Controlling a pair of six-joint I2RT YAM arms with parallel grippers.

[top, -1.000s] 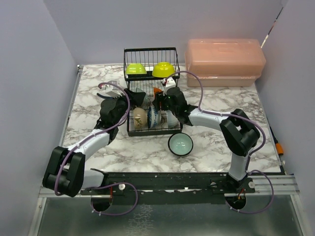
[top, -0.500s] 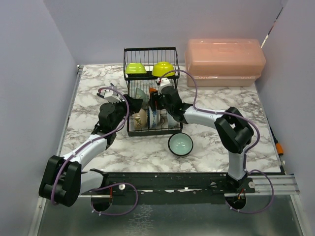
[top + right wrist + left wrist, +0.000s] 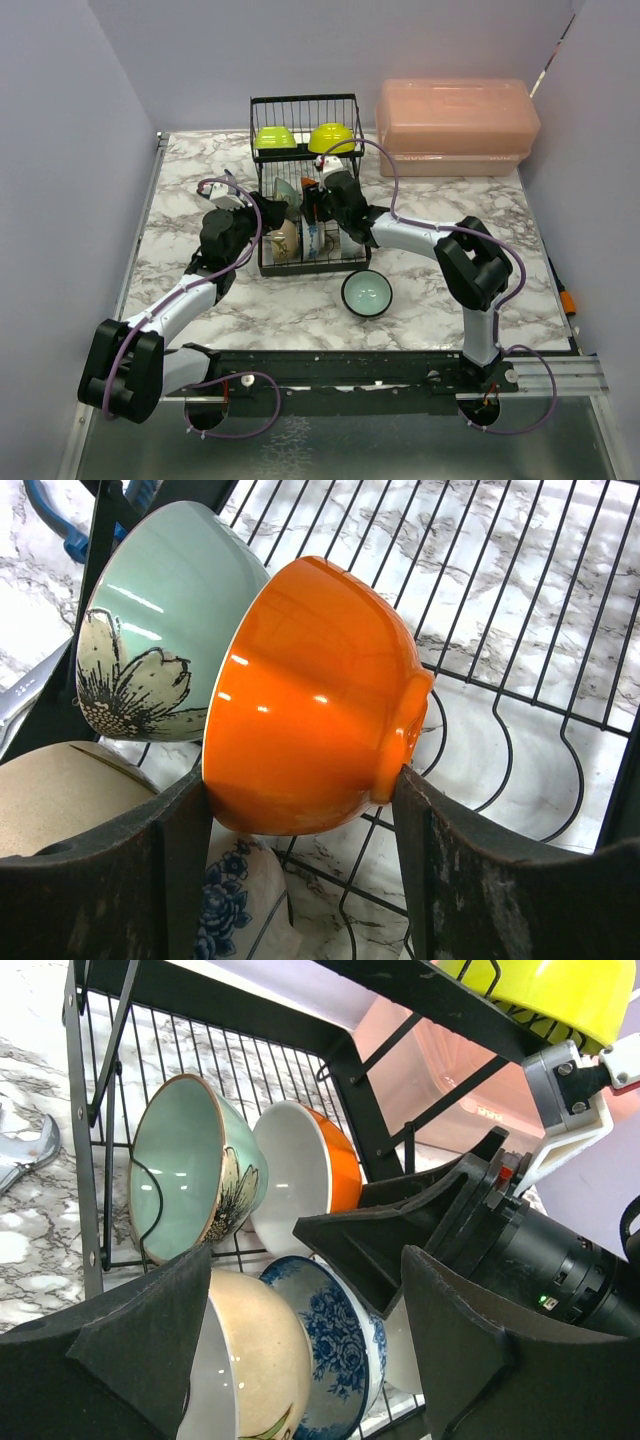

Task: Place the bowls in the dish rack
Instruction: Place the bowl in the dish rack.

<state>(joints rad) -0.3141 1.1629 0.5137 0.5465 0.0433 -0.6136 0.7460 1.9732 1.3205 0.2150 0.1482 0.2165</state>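
One orange bowl (image 3: 310,680) is being grasped by the right tool (image 3: 300,785) inside the dish rack (image 3: 305,118) near the counter's (image 3: 440,290) far edge. The left tool (image 3: 305,1253) is hanging released, half hiding a beige bowl (image 3: 255,1350). Two yellow-green bowls (image 3: 276,139) are sitting above, and one teal bowl (image 3: 367,293) is lying outside.

Glossy smooth glaze on orange bowl (image 3: 310,695) between right gripper (image 3: 300,810) fingers (image 3: 480,880), fingers matt black with scuffed grainy faces, dish rack (image 3: 520,600) behind thin black coated wire, satin, table (image 3: 300,300) beneath smooth, marble-patterned, box (image 3: 455,125) far beyond translucent pink plastic
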